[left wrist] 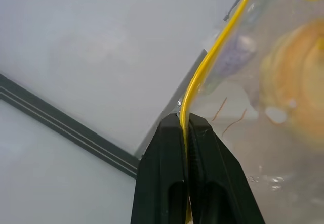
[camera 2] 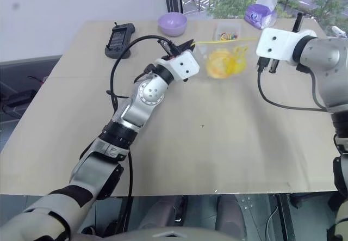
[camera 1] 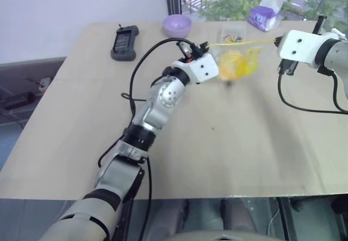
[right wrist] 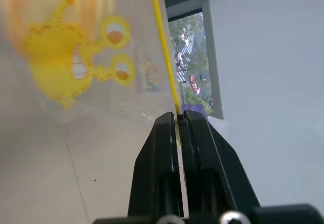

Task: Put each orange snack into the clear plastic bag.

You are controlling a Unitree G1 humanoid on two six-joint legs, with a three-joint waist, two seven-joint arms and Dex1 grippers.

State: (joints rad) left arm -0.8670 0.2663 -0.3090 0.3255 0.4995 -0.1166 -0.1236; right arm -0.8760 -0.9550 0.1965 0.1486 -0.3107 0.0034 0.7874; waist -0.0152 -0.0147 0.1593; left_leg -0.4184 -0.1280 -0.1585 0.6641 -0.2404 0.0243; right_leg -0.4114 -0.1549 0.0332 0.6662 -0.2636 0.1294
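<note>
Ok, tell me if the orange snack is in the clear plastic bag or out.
In. The orange snack shows through the clear plastic bag, which hangs above the table, its yellow zip edge pinched by the left gripper and right gripper.

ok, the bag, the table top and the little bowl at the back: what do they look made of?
Clear plastic bag: thin glossy film, see-through, the orange snack shows inside; yellow zip strip looks like stiffer plastic. Table: matte beige board, probably laminate or wood composite, no grain visible. Purple bowl: smooth, even colour, likely plastic, though glazed ceramic is possible.
</note>
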